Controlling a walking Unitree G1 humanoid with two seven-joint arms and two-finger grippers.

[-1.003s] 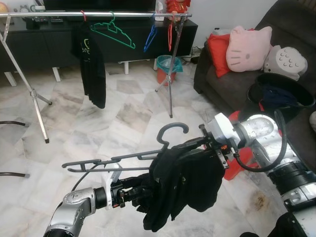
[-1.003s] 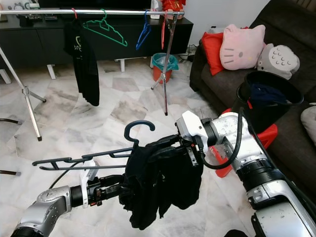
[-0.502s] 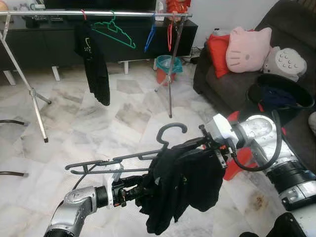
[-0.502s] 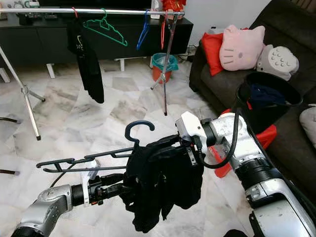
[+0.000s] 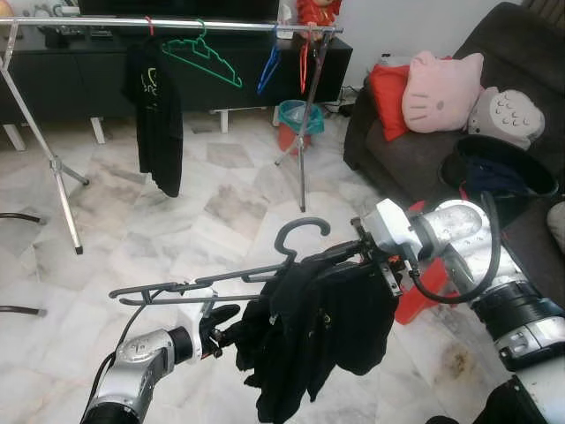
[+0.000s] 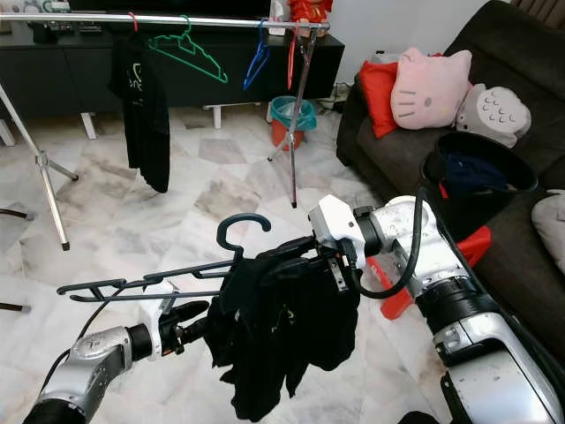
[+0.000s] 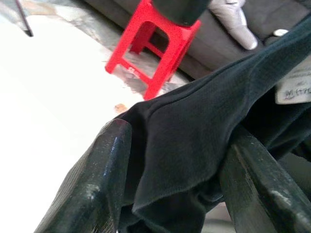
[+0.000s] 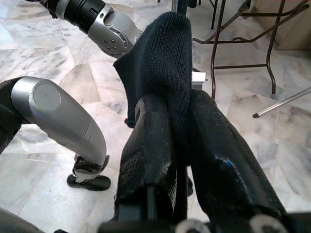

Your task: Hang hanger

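Observation:
A dark grey hanger (image 5: 212, 284) with its hook (image 5: 300, 231) upward hangs level in front of me, a black garment (image 5: 309, 340) draped over its right half. My right gripper (image 5: 366, 254) is shut on the hanger's right shoulder through the cloth; the right wrist view shows its fingers (image 8: 150, 145) pinching the black garment (image 8: 163, 63). My left gripper (image 5: 225, 322) sits at the left edge of the garment, below the hanger's bare arm, open. In the left wrist view its fingers (image 7: 97, 179) stand apart with loose cloth (image 7: 194, 136) between them. The clothes rail (image 5: 106, 24) stands across the room.
On the rail hang a black shirt (image 5: 157, 106), a green hanger (image 5: 203, 57), a blue hanger (image 5: 269, 66) and a red one (image 5: 303, 66). A dark sofa (image 5: 415, 159) with cushions, a black laundry basket (image 5: 499, 168) and a red stool (image 5: 415, 291) lie at right. A teal bin (image 5: 297, 119) stands by the rack leg.
My left gripper is still at the garment and its fingers have come apart. The right gripper keeps its hold. The black shirt on the rail swings.

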